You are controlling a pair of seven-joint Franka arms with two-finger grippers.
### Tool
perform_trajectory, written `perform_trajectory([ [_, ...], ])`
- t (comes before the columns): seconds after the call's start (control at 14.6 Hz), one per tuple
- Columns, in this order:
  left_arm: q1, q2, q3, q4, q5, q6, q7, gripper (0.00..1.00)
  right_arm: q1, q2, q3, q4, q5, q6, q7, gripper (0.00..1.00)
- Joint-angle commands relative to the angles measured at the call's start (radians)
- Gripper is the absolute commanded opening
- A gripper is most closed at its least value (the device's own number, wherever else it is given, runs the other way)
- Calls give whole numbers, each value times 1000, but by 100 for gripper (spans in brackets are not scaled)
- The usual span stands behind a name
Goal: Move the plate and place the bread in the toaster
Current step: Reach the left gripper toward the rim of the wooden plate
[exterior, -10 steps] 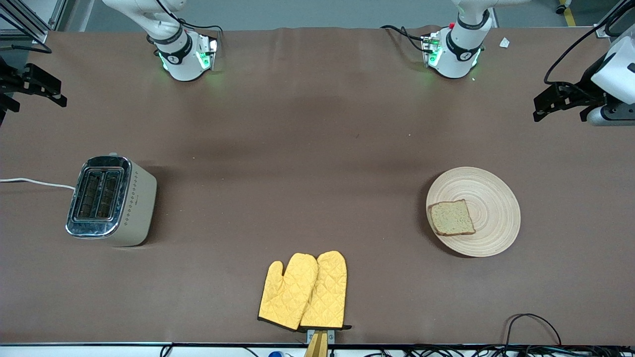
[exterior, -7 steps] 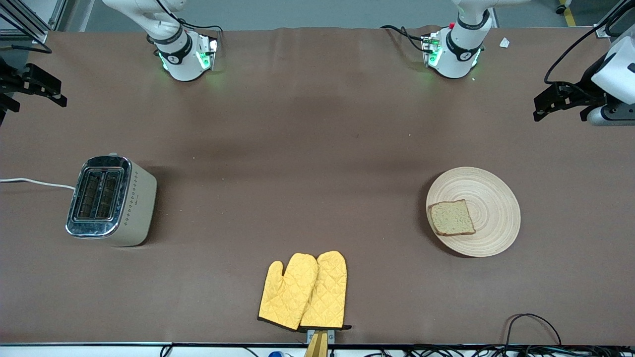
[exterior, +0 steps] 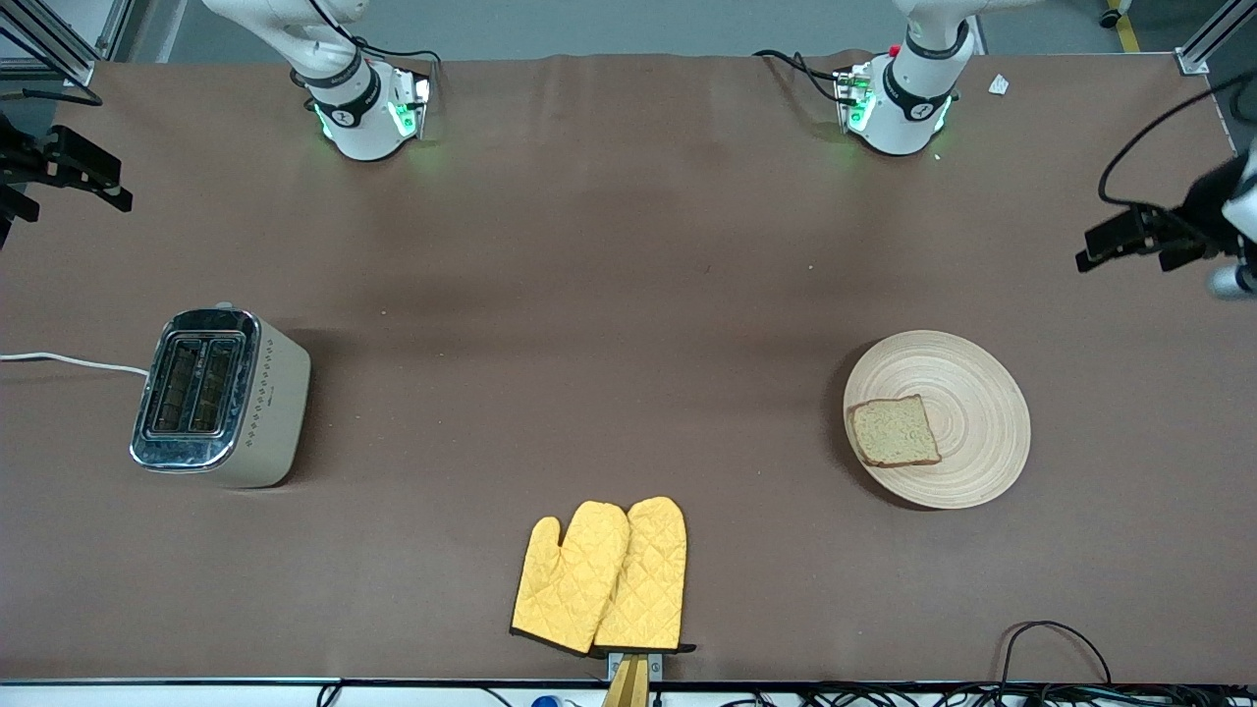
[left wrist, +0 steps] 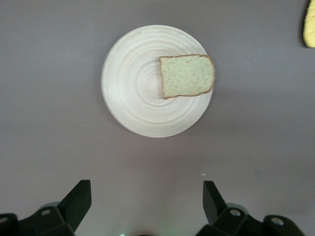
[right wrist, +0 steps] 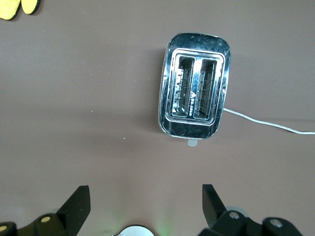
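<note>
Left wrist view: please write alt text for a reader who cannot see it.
A round, light wooden plate lies on a brown table, with a square slice of brown bread on it, close to its rim. The left tool hangs open above the table, apart from the plate.

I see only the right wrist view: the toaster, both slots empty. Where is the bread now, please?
Observer: The bread lies on the plate, toward the left arm's end of the table.
Operator: Does the left tool hold the plate already?
Observer: No. The left tool is open and empty, in the air over bare table beside the plate.
Operator: What is the yellow thing at the corner of my view?
Observer: A pair of oven mitts, lying near the table edge closest to the front camera, between the toaster and the plate.
</note>
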Motion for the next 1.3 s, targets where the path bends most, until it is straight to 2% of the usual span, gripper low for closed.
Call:
perform_trajectory([
  [0.0,98,131,1,50,-134,62,97,100,-4,-6,-1,-6,11,-4,-5,100],
  [0.21,158,243,1,50,-157,140,233,100,-3,-6,-1,-6,12,-4,-5,100],
  [0.34,199,310,1,51,-225,165,320,100,2,-6,-1,-5,12,-4,-4,100],
  [1.03,350,568,-1,81,-426,196,721,100,-6,-5,-2,-8,14,-10,-5,100],
  [1.24,376,637,-1,103,-475,196,844,95,-4,-5,-2,-8,14,-10,-5,100],
])
